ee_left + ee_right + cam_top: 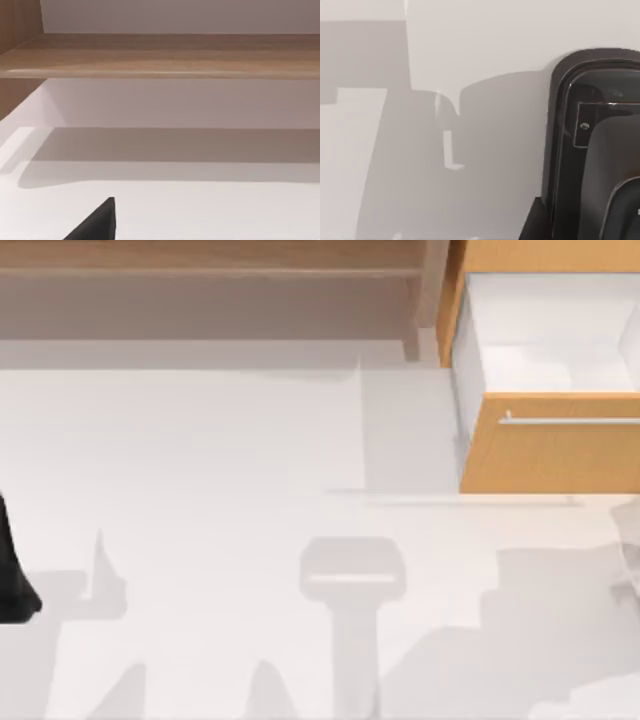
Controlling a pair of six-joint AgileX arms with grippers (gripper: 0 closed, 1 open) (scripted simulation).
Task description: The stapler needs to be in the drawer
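Now drawer [548, 445] open, tan-orange front, white walls

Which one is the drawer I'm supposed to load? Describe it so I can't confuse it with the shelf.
Look to the table's far right corner. The drawer is the pulled-open box with a tan-orange front, silver bar handle and white inner walls, unlike the long pale shelf left of it.

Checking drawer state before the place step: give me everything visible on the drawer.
The drawer sits at the table's far right, pulled open toward the camera. Its front is tan-orange wood with a thin horizontal silver bar handle. The white inner walls and floor look bare. Nothing touches it.
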